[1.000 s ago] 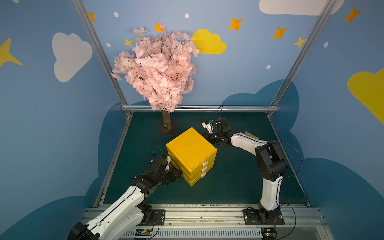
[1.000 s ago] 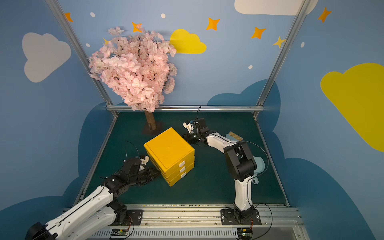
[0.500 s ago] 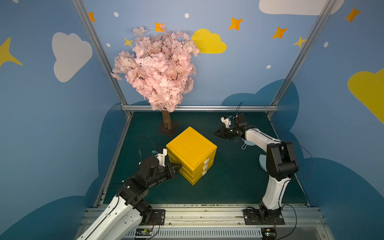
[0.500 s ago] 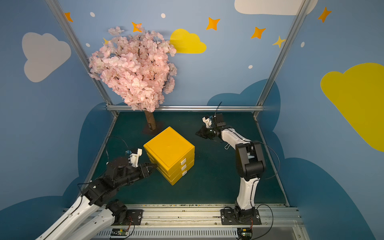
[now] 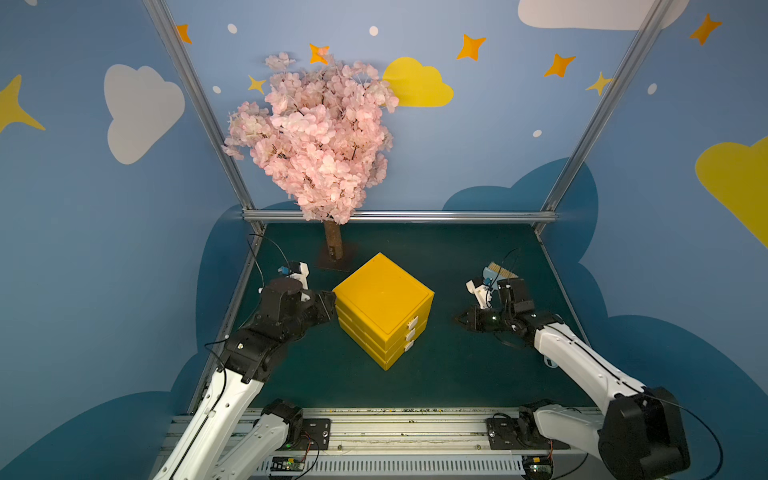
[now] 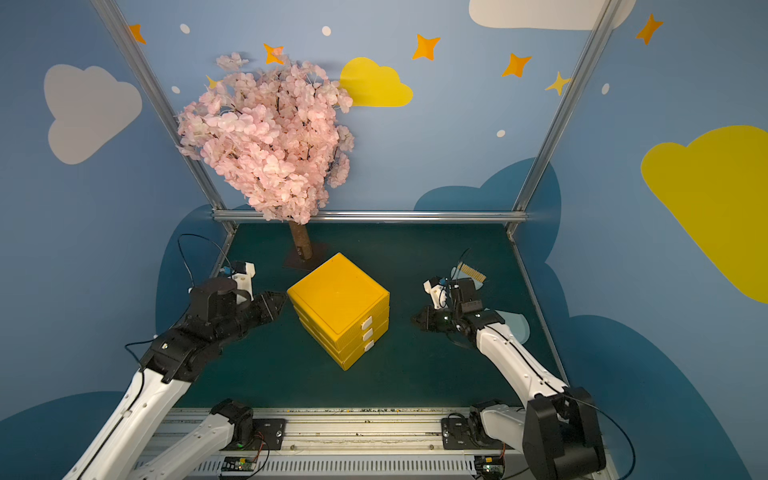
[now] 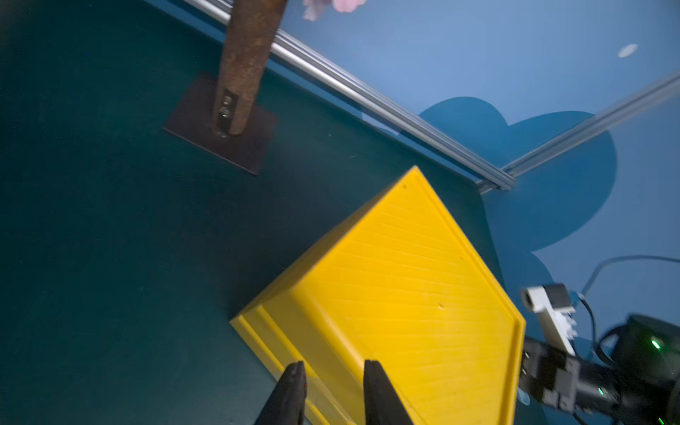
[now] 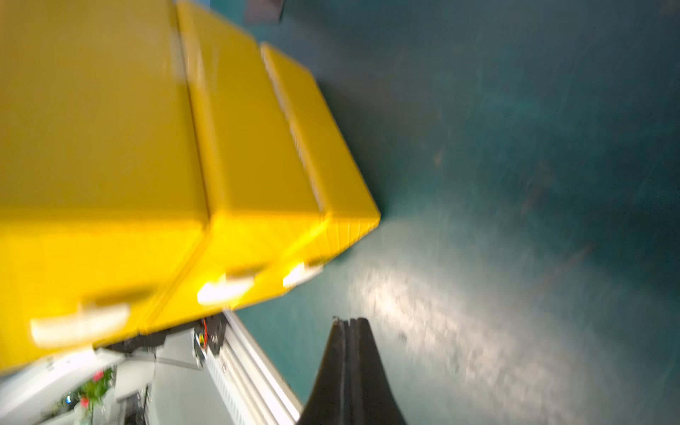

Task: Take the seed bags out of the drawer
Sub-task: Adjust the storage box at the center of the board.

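The dark green bench (image 5: 457, 374) carried a pink blossom tree (image 5: 316, 137) at the back and, near its middle, a yellow plastic cabinet (image 5: 382, 291) turned corner-on to the robot. The cabinet showed the same in both top views (image 6: 338, 291). Its three stacked drawers (image 5: 399, 336) were all pushed fully in.

The left arm (image 5: 249, 353) reached to the cabinet's near-left top corner. In the left wrist view the left jaws stood a little apart, with nothing between them, just over the top edge of the cabinet (image 7: 404, 294). Whether they touched it could not be told. The right arm (image 5: 582, 361) was held up above the bench, well apart from the drawer fronts. The right jaws were clenched on nothing, their tips pressed flat together in the right wrist view.

Each drawer had a small white handle (image 5: 412, 321) at the middle of its front, and these looked like the only purchase for pulling one open.

The seed bags were not in sight anywhere. They were most likely inside one of the closed drawers, though which one could not be told.

Flat glossy packets of that kind would probably be very light, limp and slippery, and would lie flush against a drawer floor. The best hold would likely be a pinch on a raised edge or corner rather than across the flat face. The cabinet looked light enough to slide when a handle was pulled, so it would probably need bracing.
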`<act>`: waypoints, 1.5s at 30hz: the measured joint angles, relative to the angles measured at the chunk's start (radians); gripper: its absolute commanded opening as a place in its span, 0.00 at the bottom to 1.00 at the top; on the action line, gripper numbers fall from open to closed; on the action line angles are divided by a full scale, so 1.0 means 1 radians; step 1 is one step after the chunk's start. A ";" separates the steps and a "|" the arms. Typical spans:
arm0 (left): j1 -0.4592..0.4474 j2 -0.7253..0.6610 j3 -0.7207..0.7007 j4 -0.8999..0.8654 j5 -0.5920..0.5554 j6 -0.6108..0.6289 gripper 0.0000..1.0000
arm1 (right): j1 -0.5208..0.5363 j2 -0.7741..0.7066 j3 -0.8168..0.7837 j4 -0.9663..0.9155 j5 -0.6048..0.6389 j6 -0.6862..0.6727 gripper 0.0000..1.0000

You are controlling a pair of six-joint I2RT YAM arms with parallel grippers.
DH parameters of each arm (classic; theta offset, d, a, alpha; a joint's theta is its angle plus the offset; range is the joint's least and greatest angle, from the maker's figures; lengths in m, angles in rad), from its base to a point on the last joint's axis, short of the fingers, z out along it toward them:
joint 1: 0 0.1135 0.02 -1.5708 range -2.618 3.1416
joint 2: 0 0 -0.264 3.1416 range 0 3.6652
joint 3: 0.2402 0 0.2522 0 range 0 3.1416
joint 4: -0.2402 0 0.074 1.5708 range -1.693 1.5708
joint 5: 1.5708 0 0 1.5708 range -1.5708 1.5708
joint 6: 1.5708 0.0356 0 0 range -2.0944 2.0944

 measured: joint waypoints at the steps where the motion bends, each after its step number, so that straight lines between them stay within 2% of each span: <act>1: 0.044 0.015 0.000 0.002 0.023 0.006 0.32 | 0.022 -0.030 -0.034 0.005 -0.002 0.011 0.06; 5: 0.195 0.075 -0.031 0.062 0.142 0.015 0.31 | 0.114 -0.079 -0.153 0.068 -0.005 0.084 0.06; 10: 0.252 0.173 -0.150 0.159 0.262 0.008 0.32 | 0.164 0.012 -0.157 0.158 -0.005 0.136 0.03; 14: 0.264 0.224 -0.222 0.206 0.318 -0.005 0.34 | 0.181 0.131 -0.097 0.224 -0.006 0.156 0.02; 22: 0.275 0.264 -0.233 0.288 0.364 -0.011 0.36 | 0.182 0.334 0.058 0.334 -0.038 0.180 0.01; 33: 0.288 0.381 -0.239 0.347 0.385 -0.008 0.36 | 0.185 0.521 0.209 0.356 -0.075 0.209 0.00; 45: 0.292 0.414 -0.256 0.380 0.397 -0.019 0.36 | 0.164 0.728 0.512 0.330 -0.076 0.213 0.00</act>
